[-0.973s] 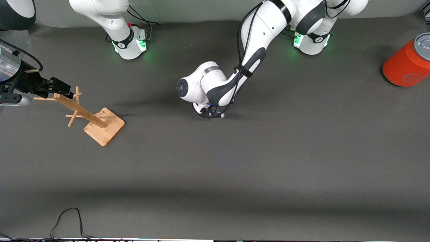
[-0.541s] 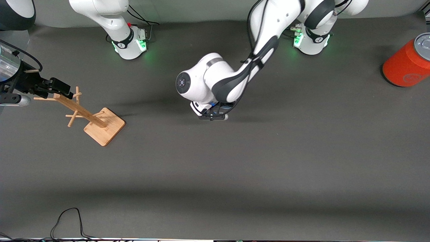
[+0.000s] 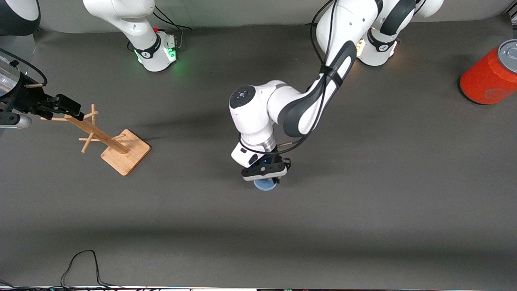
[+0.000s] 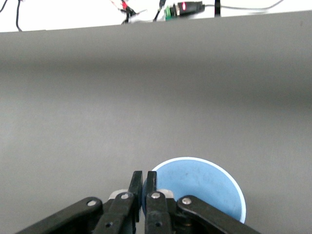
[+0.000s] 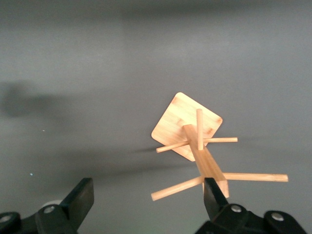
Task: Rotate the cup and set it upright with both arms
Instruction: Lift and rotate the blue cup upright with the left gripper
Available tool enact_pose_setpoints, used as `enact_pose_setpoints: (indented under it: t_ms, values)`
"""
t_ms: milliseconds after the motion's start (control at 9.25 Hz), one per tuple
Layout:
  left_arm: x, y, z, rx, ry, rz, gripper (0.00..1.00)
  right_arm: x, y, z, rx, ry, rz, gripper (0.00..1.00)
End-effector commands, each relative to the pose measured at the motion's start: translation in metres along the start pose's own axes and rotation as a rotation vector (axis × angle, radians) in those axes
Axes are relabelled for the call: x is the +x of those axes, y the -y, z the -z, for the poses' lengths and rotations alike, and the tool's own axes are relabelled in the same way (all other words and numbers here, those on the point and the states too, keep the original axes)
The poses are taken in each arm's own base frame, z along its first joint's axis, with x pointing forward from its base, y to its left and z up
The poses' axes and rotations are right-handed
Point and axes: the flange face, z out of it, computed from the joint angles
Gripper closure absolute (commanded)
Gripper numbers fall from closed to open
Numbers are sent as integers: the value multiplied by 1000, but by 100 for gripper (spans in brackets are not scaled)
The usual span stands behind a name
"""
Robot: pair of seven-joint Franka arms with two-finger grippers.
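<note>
The cup (image 3: 265, 185) is small, light blue and round-rimmed. It is pinched at its wall between the closed fingers of the left gripper (image 3: 264, 174), directly beneath it, over mid-tabletop (image 3: 363, 210).

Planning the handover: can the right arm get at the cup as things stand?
Probably not directly. The right gripper hangs open over the wooden rack at its own end, while the cup sits mid-table, pinched at the rim by the left gripper.

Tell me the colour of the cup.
Light blue; the cup, pinched by the left gripper, shows best in the left wrist view.
</note>
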Motion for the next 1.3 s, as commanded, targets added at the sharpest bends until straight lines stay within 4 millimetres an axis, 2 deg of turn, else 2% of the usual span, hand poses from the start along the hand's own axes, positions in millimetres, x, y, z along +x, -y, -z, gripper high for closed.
enact_pose_setpoints:
  t_ms: [0,216,432,757,865,973,1189]
  values:
    - [-35,-3,9,36,-128,50,100,7,3,9,-26,-17,19,0]
    - [-90,-3,6,26,-215,76,100,7,4,9,-38,-18,23,0]
    - [-132,-8,-9,25,-301,115,100,8,4,8,-40,-15,23,0]
    - [-170,-11,-23,19,-342,155,100,8,4,4,-41,-7,17,0]
    - [-171,-10,-22,21,-342,147,53,8,16,6,-41,-10,30,0]
    - [-177,-13,-20,19,-342,139,12,6,18,7,-42,-5,35,0]
    - [-187,-17,-13,13,-343,140,1,6,19,11,-41,-11,33,0]
